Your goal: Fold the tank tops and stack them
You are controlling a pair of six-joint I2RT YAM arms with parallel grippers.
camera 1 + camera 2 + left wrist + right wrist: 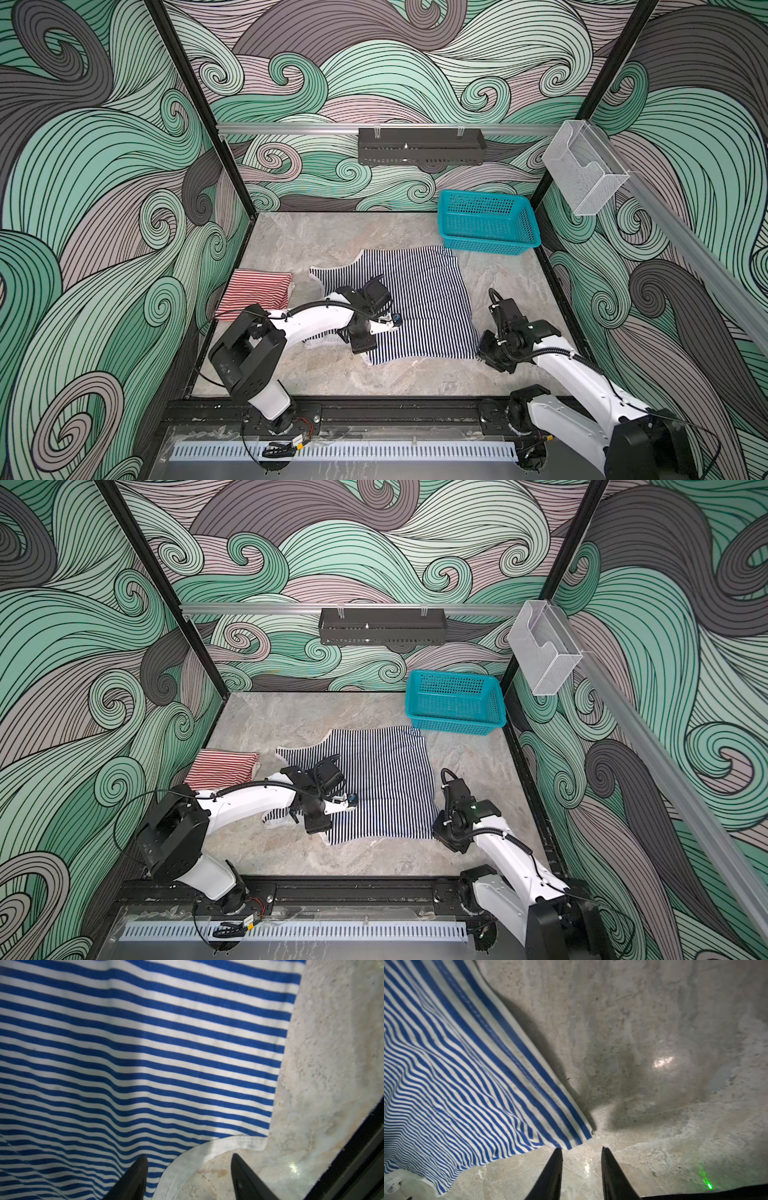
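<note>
Right tool (581, 1149): jaws slightly apart, empty, just off the near corner of the navy-and-white tank top (428, 299). Left tool (189, 1156): jaws wide, empty, above its armhole trim. Top lies spread on the desk (332, 237); red-and-white tank top (257, 291) folded beside it.

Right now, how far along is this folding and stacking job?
Done: the red-and-white striped knit top lies folded. In hand: the navy-and-white striped knit top, spread flat, open left gripper over its trim, open right gripper beside its corner. Left: folding it, stacking both.
</note>
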